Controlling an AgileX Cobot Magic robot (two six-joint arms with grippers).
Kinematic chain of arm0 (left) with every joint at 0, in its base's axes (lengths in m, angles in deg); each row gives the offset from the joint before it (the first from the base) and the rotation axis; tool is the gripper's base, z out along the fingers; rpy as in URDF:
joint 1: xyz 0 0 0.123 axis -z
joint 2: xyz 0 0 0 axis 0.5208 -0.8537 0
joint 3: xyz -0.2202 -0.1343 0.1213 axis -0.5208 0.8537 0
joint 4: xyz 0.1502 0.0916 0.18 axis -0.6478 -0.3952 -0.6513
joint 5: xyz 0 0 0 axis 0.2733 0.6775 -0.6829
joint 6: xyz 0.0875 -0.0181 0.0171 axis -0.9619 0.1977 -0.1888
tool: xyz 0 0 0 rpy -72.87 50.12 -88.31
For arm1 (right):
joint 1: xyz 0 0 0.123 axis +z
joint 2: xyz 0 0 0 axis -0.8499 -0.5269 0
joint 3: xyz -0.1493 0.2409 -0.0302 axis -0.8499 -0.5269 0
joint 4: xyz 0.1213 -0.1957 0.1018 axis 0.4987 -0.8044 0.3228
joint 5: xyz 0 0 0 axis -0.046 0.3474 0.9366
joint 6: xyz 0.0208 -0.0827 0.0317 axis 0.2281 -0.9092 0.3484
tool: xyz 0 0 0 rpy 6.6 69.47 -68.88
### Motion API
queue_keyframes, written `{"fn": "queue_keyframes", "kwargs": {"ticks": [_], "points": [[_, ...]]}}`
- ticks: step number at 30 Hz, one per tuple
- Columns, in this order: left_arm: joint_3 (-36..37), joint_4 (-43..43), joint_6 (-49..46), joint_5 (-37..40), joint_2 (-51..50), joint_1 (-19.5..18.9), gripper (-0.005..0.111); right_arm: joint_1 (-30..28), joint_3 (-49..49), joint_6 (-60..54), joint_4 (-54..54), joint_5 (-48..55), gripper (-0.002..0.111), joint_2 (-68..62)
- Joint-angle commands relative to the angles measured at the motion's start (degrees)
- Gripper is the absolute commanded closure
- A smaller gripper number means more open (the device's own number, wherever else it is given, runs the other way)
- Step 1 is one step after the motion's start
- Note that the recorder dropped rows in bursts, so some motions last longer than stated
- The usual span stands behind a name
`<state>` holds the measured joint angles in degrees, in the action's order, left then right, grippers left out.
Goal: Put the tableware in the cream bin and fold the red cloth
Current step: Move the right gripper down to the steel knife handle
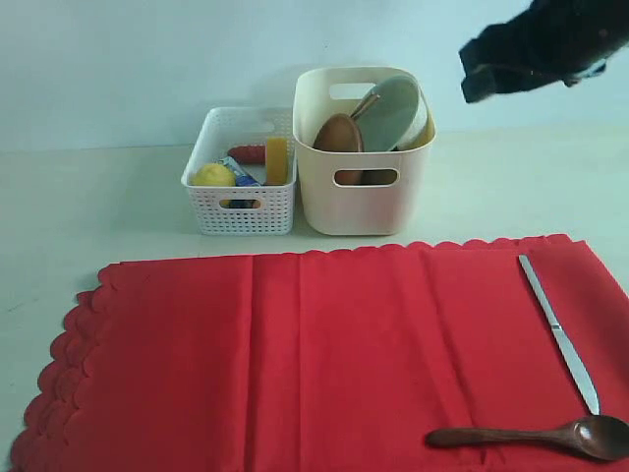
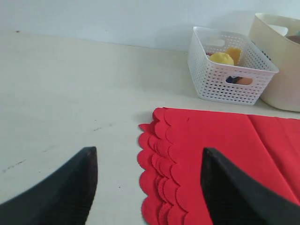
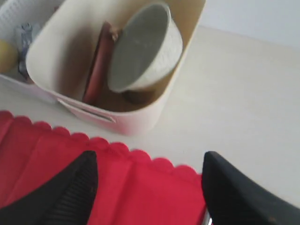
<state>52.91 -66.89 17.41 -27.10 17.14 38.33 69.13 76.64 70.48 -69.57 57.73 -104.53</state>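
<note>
At the far left the left gripper (image 2: 146,180) is held well above the table, pointing nearly level toward the scalloped left edge of the red cloth (image 1: 295,364); its fingers are spread wide with nothing between them. Behind the cloth stands the white basket (image 1: 239,211) with a lemon (image 1: 212,175) and other food; touching or nearly touching it on the right is the cream bin (image 1: 364,206), which already holds the pale bowl (image 1: 390,110) tipped on its side and the brown plate (image 1: 338,135) on edge. Right of the bin, on the cloth's right end, lie the long knife (image 1: 558,332) and, across its near tip, the wooden spoon (image 1: 536,436); these look like the tableware left to collect, so the step in hand is probably fetching one of them. The knife is thin and flat on soft fabric; a grip across its narrow handle, pressed straight down, should avoid bunching the cloth or nudging the spoon; the bin is crowded, so lowering it along the free wall seems wise. At the right, the right gripper (image 3: 149,185) is raised to the right of the bin; its fingers stand well apart, empty and touching nothing.
</note>
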Motion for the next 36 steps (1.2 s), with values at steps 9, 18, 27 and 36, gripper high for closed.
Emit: {"fn": "queue_keyframes", "kwargs": {"ticks": [9, 18, 27, 36], "points": [[0.1, 0.4, 0.3, -0.4, 0.3, -0.2, 0.045, -0.6, -18.7, 4.6, -8.0, -1.7, 0.046, 5.9], [0.1, 0.4, 0.3, -0.4, 0.3, -0.2, 0.045, -0.6, -20.6, 3.7, -3.2, -2.1, 0.051, 0.0], [0.1, 0.4, 0.3, -0.4, 0.3, -0.2, 0.045, -0.6, -18.5, 11.9, -16.3, 1.3, 0.057, -7.0], [0.1, 0.4, 0.3, -0.4, 0.3, -0.2, 0.045, -1.6, -15.5, 16.2, -24.4, 7.3, 0.063, -18.2]]}}
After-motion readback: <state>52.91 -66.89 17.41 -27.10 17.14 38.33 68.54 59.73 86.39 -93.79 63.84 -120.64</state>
